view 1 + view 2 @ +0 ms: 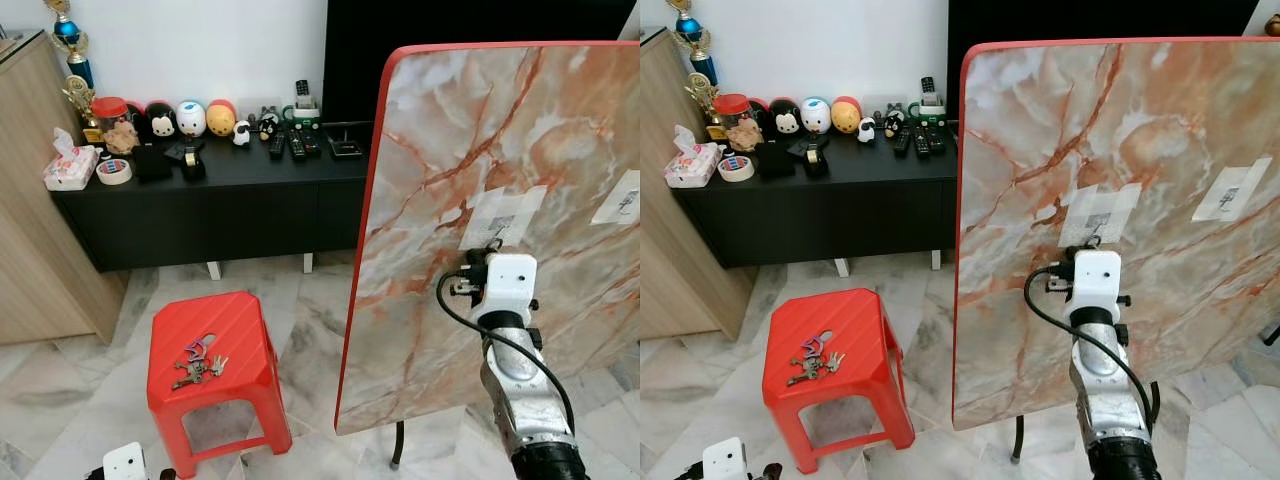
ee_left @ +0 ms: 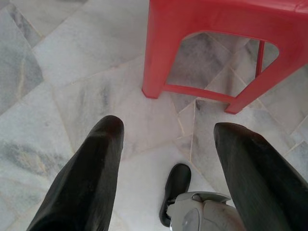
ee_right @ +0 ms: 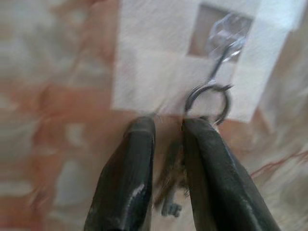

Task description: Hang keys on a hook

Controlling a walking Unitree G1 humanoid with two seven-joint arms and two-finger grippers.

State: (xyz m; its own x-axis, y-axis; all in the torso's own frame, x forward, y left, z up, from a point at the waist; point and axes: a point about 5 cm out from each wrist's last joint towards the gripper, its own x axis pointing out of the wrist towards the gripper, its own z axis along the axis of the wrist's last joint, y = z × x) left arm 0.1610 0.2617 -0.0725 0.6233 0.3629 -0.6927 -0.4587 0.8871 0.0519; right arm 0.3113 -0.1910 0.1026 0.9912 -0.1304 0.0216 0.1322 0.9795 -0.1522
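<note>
Keys (image 3: 174, 190) pinched in right hand (image 3: 168, 127), ring seemingly at hook (image 3: 222, 57).

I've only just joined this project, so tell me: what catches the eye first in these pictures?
The tall marble-patterned board with its red edge stands on the right, and the right gripper holds a key ring up at the hook taped to it. On the left, a red stool carries another bunch of keys.

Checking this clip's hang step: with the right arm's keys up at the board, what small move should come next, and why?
Probably ease the right gripper slightly down, then open its jaws: the key ring appears looped over the hook, keys between the fingers.
</note>
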